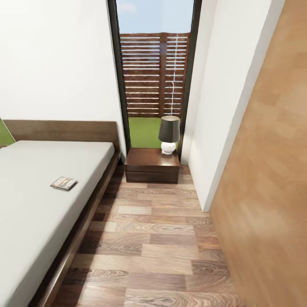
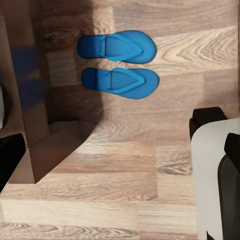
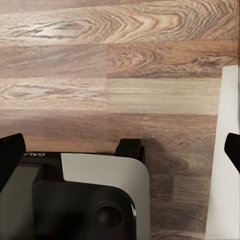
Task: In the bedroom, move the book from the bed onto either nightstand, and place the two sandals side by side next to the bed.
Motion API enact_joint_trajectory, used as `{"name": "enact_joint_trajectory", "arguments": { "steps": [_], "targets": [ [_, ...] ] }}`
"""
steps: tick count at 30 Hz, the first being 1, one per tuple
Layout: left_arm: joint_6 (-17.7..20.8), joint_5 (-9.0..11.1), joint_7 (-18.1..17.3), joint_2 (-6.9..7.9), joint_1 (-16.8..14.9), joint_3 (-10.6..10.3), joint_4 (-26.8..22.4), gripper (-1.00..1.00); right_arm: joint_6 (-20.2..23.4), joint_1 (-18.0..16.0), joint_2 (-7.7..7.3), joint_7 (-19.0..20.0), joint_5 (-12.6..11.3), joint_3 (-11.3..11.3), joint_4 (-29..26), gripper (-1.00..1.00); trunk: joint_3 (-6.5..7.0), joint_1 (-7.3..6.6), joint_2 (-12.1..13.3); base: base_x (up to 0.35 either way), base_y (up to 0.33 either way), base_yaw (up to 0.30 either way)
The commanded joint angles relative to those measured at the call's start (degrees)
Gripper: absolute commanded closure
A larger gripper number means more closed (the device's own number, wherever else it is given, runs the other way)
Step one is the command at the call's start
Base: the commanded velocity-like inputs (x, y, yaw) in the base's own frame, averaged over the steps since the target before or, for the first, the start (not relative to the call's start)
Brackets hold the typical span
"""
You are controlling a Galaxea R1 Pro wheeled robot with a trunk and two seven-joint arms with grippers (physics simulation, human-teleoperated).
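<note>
Left pincer (image 2: 120, 145) and right pincer (image 3: 120, 150): fingertips well apart, nothing between. Book (image 1: 64, 183) flat on bed (image 1: 38, 204), toward headboard; thin, dark cover, pale band. Sandals (image 2: 118, 62) bright blue, side by side on floor. Recommended: approach bedside squarely, pinch book by near edge, carry to nightstand (image 1: 147, 164), clear of lamp (image 1: 169, 134).

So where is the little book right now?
In the head view the book lies flat on the bed's pale mattress, at the picture's left, near the edge facing the floor. The nightstand with a lamp stands beyond, by the window.
</note>
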Motion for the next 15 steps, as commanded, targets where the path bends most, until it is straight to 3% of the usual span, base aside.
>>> {"name": "enact_joint_trajectory", "arguments": {
  "steps": [1, 7, 15],
  "targets": [
    [-0.17, 0.6, -0.08, 0.04, -0.01, -0.48, 0.0, -1.0, 0.41, -0.04, 0.03, 0.33, 0.26, -0.48, -0.1, -1.0, -0.09, 0.0, -0.03, 0.0, 0.0, -0.259],
    [-0.17, 0.6, -0.08, 0.03, -0.01, -0.48, 0.0, -1.0, 0.36, -0.03, 0.03, 0.32, 0.27, -0.46, -0.09, -1.0, -0.24, 0.0, -0.03, 0.0, 0.0, -0.163],
    [-0.17, 0.66, -0.08, 0.02, -0.01, -0.48, 0.0, -1.0, -1.12, 0.0, 0.03, 0.26, 0.26, -0.48, 0.14, -1.0, -0.31, 0.0, -0.03, 0.004, 0.0, -0.051]
  ]
}}
